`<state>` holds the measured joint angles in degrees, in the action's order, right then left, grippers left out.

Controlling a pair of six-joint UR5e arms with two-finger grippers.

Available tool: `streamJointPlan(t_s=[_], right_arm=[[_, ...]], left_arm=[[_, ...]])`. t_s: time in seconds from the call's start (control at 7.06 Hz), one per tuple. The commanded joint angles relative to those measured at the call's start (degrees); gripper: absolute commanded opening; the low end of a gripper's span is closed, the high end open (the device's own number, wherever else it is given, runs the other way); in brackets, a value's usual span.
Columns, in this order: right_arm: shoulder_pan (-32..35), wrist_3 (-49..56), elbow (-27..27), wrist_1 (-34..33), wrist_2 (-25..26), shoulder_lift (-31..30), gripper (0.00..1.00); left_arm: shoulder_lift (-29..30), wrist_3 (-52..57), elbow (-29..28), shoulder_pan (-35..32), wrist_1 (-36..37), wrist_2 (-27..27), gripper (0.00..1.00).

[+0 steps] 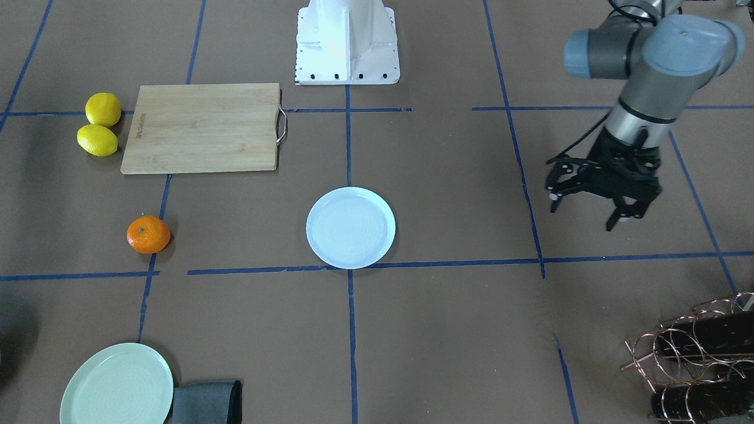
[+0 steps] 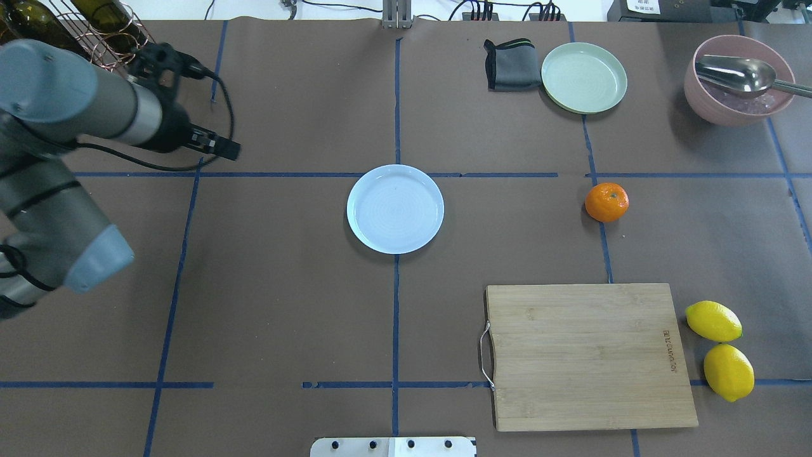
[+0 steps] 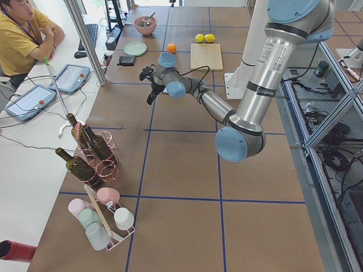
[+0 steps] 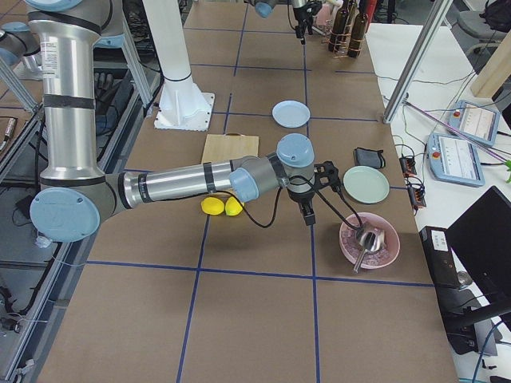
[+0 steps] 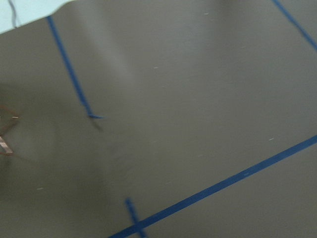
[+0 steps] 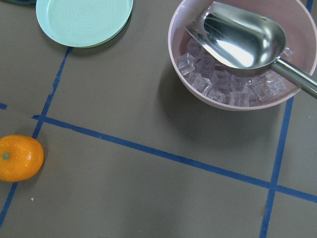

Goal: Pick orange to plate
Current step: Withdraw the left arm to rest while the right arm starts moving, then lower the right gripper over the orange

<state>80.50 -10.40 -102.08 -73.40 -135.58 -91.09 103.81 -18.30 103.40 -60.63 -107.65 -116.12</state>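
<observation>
The orange (image 1: 148,234) (image 2: 606,202) lies alone on the brown table, well to the right of centre in the overhead view. It also sits at the left edge of the right wrist view (image 6: 20,157). The pale bluish plate (image 1: 350,227) (image 2: 395,209) rests empty at the table's middle. My left gripper (image 1: 583,215) hovers open and empty above the table's left part, far from both. My right gripper (image 4: 311,209) shows only in the exterior right view, hovering above the table near the pink bowl; it is open.
At the far right stand a pale green plate (image 2: 583,77), a folded grey cloth (image 2: 507,63) and a pink bowl (image 2: 739,79) of ice with a metal scoop. A wooden cutting board (image 2: 587,355) and two lemons (image 2: 713,320) lie near right. A bottle rack (image 2: 95,32) is far left.
</observation>
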Motion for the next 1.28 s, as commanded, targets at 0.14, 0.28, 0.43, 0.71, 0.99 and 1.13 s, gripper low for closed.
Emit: streamJointPlan(t_s=[0.14, 0.28, 0.43, 0.71, 0.99, 1.13], right_arm=[[-4.9, -0.4, -1.3, -0.2, 0.4, 2.8, 1.00], [-5.3, -0.4, -1.3, -0.3, 1.4, 5.9, 1.00], [-7.5, -0.5, -1.2, -0.3, 1.8, 7.1, 1.00], [-12.0, -2.9, -1.3, -0.9, 2.0, 9.4, 1.00], [-22.0, -19.6, -1.0, -0.3, 9.8, 13.7, 1.00], [-27.4, -24.7, -0.5, -0.2, 16.1, 15.4, 1.00]], left_arm=[[-7.9, 24.3, -8.6, -19.1, 6.5, -17.5, 1.00], [-8.1, 24.5, -10.1, -22.2, 11.9, -17.7, 1.00], [-13.1, 24.2, -10.6, -24.2, 12.2, -17.4, 1.00], [-15.7, 23.9, -10.1, -27.3, 12.9, -17.5, 1.00], [-16.0, 23.8, -10.5, -27.2, 12.8, -17.6, 1.00], [-16.0, 23.8, -10.2, -27.1, 12.7, -17.6, 1.00]])
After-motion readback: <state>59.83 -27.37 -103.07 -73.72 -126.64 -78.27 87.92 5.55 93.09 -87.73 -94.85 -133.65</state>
